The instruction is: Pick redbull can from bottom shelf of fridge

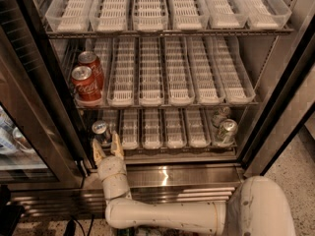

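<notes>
The gripper (107, 150) hung at the left end of the bottom shelf (162, 144), fingers wide, just short of the redbull can (101, 131). It wanted centring before closing.

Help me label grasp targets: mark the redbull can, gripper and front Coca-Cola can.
redbull can (101, 129): camera view, silver top.
gripper (106, 145): camera view, between fingertips, below that can.
front Coca-Cola can (84, 86): camera view, red side.
</notes>
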Action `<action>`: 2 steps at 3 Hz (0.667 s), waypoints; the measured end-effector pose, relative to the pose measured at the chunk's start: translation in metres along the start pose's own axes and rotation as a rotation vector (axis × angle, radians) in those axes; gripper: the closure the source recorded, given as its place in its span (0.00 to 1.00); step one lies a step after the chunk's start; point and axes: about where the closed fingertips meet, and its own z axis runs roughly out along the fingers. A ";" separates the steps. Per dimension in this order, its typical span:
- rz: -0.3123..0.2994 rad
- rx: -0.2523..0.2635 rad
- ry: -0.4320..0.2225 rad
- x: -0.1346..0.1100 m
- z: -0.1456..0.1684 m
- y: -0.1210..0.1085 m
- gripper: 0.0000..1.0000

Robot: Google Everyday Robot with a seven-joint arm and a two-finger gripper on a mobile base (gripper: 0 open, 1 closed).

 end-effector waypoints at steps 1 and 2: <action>0.008 0.020 -0.005 0.003 0.004 -0.001 0.39; 0.016 0.032 -0.010 0.004 0.008 -0.001 0.40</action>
